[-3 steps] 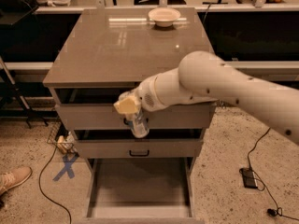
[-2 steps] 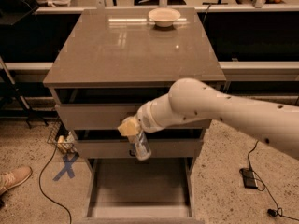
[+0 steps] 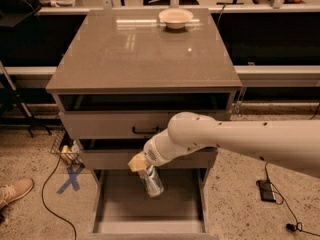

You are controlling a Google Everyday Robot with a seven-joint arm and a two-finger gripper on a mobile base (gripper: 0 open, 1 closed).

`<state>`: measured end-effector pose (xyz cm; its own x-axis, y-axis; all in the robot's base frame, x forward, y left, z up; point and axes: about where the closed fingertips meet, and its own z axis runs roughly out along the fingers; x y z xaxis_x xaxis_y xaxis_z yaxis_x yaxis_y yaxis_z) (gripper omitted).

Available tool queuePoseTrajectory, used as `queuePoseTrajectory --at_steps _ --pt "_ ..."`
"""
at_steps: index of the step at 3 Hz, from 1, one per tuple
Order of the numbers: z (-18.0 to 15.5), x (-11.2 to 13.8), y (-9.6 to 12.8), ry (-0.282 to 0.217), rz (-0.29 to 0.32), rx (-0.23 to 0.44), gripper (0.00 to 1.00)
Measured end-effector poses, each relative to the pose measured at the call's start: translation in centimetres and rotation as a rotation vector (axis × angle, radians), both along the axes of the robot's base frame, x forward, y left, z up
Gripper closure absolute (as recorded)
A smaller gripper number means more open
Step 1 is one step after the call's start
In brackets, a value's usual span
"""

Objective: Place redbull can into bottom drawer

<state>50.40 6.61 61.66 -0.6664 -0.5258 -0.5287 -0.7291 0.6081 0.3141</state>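
- The bottom drawer (image 3: 125, 204) stands pulled out toward the camera. Its flat grey floor is exposed between two low side walls and a front lip.
- The gripper (image 3: 141, 168) hangs above the drawer's rear half, just in front of the drawer face above it. Its cream-coloured fingers (image 3: 136, 162) are clamped on the top end of the redbull can (image 3: 152, 183).
- The redbull can is in the air, clear of the drawer floor. It is tilted, with its lower end angled toward the right wall, and there is open room on both sides of it.
- The can is slim, silver and cylindrical, with a metallic sheen. Its markings are too faint to read.
- The arm (image 3: 240, 139) is a smooth white tube that enters from the right. It crosses the cabinet front and hides part of the drawer face behind it.
- The upper drawer (image 3: 100, 125) has a flat grey front with a black bar handle (image 3: 145, 131). A dark gap lies above it, under the top.
- The cabinet top (image 3: 140, 54) is glossy grey-brown with square edges. A shallow cream bowl (image 3: 175, 18) sits near its rear edge.
- The floor (image 3: 240, 214) is speckled. It carries a blue tape cross (image 3: 70, 178), black cables (image 3: 50, 199), a small black device (image 3: 266, 190) and a tan shoe (image 3: 15, 191) at far left.
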Motion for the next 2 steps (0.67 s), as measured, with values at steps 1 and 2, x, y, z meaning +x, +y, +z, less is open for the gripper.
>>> queuePoseTrajectory --at_steps 1,2 --pt "0.0 0.0 0.0 -0.002 0.001 0.000 1.00" --pt "-1.8 0.3 0.3 0.021 -0.037 -0.037 1.00"
